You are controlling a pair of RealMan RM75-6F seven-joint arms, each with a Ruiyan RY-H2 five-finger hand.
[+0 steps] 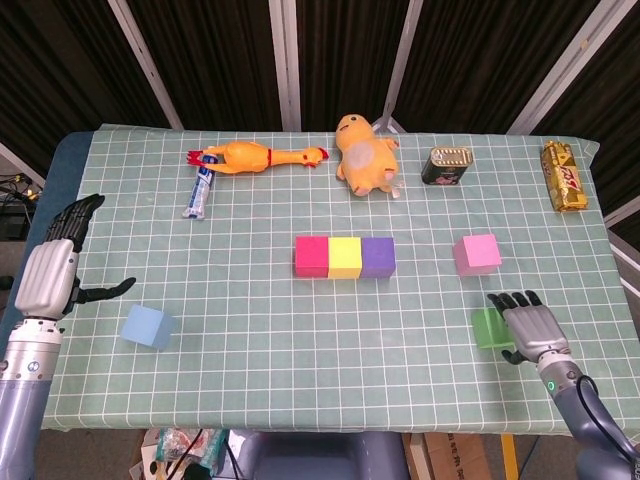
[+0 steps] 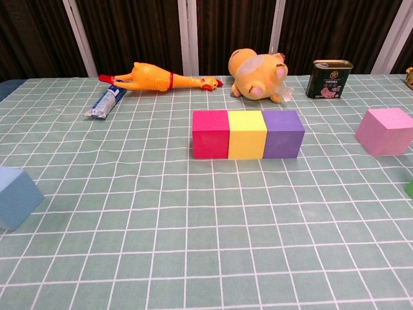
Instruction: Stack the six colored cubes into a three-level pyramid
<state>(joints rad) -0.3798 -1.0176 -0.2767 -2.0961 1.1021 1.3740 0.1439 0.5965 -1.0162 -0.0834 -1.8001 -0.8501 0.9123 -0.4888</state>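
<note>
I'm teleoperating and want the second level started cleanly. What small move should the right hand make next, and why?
Probably close the right hand on the green cube. The base row of red cube, yellow cube and purple cube already sits together, and the hand is right beside the green cube with fingers apart, holding nothing.

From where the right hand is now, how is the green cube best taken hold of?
Judging from the head view, grip the green cube across two opposite flat side faces, coming in from the right side. It sits flat on the table, apart from other cubes, with free space around it. The right hand is beside it with fingers spread, so a short sideways move should do.
</note>
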